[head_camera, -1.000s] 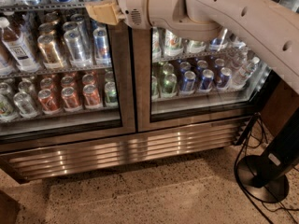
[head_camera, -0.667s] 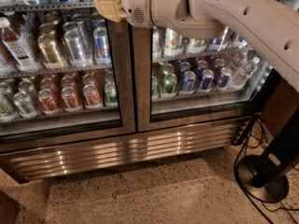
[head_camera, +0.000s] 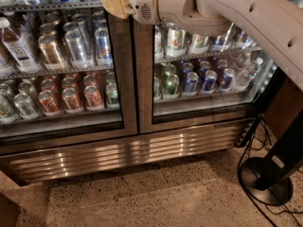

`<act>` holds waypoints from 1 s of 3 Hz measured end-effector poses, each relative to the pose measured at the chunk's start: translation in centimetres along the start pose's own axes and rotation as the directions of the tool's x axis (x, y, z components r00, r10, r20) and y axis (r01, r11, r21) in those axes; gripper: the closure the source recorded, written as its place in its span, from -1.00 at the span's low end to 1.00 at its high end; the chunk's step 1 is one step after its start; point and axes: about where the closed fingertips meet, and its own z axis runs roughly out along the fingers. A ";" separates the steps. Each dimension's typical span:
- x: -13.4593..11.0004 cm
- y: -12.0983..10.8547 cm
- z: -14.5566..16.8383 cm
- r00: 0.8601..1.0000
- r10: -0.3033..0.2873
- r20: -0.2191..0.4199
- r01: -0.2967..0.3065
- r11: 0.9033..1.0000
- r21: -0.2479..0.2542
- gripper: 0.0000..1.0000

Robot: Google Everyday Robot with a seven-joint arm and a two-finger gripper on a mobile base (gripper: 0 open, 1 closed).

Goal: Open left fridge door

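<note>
The fridge (head_camera: 128, 152) fills the view, a steel cooler with a ribbed grille along its base. The left fridge door (head_camera: 61, 79) sits flush in its frame, with cans and a bottle on wire shelves behind its glass. My gripper (head_camera: 112, 4) is at the top of the view, at the door's right-hand stile where the two doors meet. My pale arm (head_camera: 236, 13) reaches in from the upper right and crosses the top of the right door. I cannot see whether the gripper touches the frame.
The right glass door (head_camera: 203, 70) shows blue and green cans. A black round stand base (head_camera: 267, 181) with loose cables (head_camera: 248, 141) stands on the speckled floor (head_camera: 142, 197) at the lower right. A dark object cuts the bottom left corner (head_camera: 7, 214).
My gripper has shifted a little to the right, from over the left door's glass to the stile between the doors. The doors have not moved.
</note>
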 end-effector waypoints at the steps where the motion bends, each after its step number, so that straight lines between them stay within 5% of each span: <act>1: 0.0 -0.9 -0.2 1.000 0.000 0.000 0.000 1.000 0.000 1.00; 2: 0.1 -1.7 -0.3 1.000 0.000 0.000 0.000 1.000 0.000 1.00; 3: 0.2 -2.2 -0.4 1.000 0.000 0.000 0.000 1.000 0.000 0.62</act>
